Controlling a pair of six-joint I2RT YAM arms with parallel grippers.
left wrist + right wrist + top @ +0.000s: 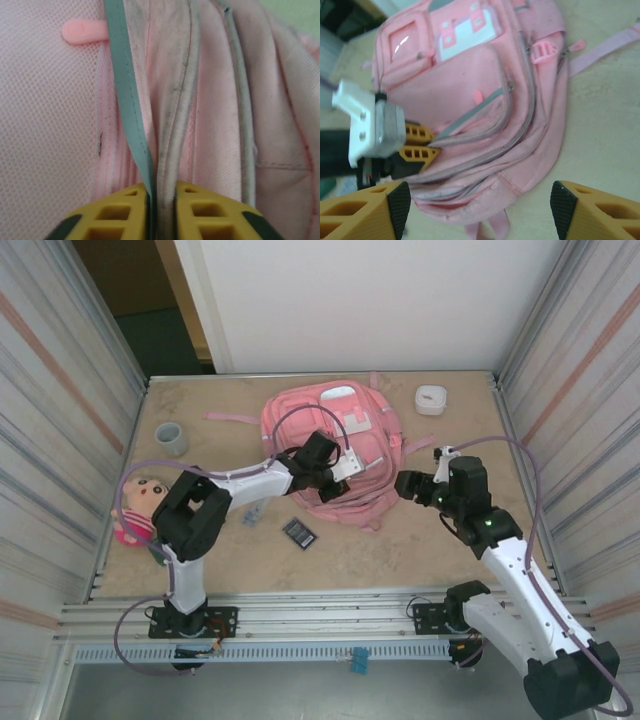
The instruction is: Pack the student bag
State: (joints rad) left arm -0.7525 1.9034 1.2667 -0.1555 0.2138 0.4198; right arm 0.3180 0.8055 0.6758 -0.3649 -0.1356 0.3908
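Presently, the step in hand appears to be opening a front pocket of the student bag (372, 445) by its edge. My left pincer (162, 194) stands on that edge. Its fingers are a narrow slot apart, and the teal edging (125, 100) and grey piping (180, 100) run into the slot. Whether they pinch the fabric I cannot tell.

Procedure, as I judge it:
- Close fully on the edging alone, not on the layers beneath.
- Lift up and away from the bag body, low and slow, so the soft flap peels open rather than the whole bag sliding.
- My right pincer (480, 202) is spread wide and holds nothing, so it could pin the bag as a counter-hold.

In the top view the bag lies at table centre, toward 12 o'clock. My left pincer sits low on its front, around 5 to 6 o'clock of its middle. My right pincer is just beside its 4 o'clock corner.
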